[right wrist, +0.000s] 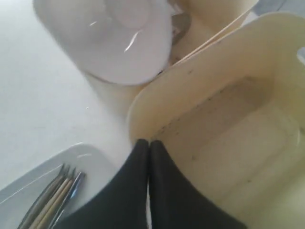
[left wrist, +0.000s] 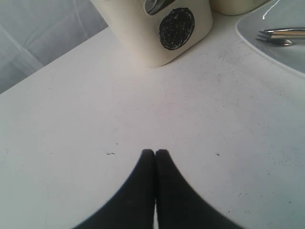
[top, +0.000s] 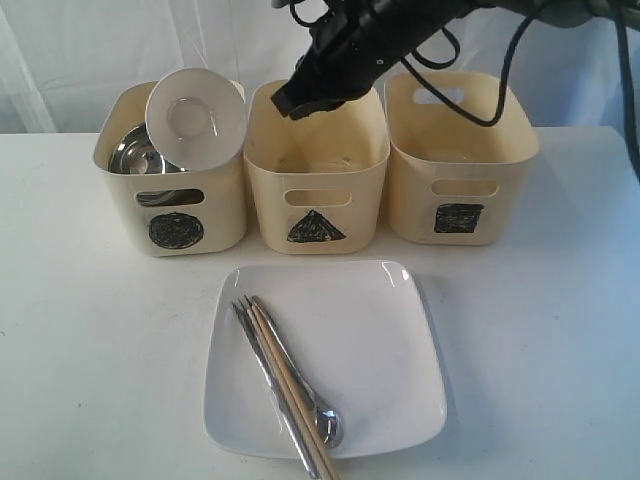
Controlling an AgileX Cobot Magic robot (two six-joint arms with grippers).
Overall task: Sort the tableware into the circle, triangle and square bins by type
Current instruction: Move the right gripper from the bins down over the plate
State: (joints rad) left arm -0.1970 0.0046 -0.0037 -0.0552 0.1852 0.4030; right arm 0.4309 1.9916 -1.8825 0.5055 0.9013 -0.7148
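Observation:
Three cream bins stand in a row: circle bin (top: 172, 215), triangle bin (top: 316, 205), square bin (top: 458, 190). The small white bowl (top: 195, 116) leans tilted on the circle bin's rim, above the shiny steel bowl (top: 140, 155) inside. In front lies the white square plate (top: 370, 350) carrying chopsticks (top: 290, 385), fork (top: 262, 365) and spoon (top: 322, 418); the knife cannot be told apart. The mugs are out of view. My right gripper (right wrist: 148, 141) is shut and empty, hovering over the triangle bin's (right wrist: 228, 143) front-left rim. My left gripper (left wrist: 155, 151) is shut, low over bare table, before the circle bin (left wrist: 157, 33).
The white tabletop (top: 90, 350) stretches left and right of the plate. A white curtain hangs behind the bins. The right arm's black cables (top: 500, 60) loop over the square bin. The triangle bin's visible inside holds nothing.

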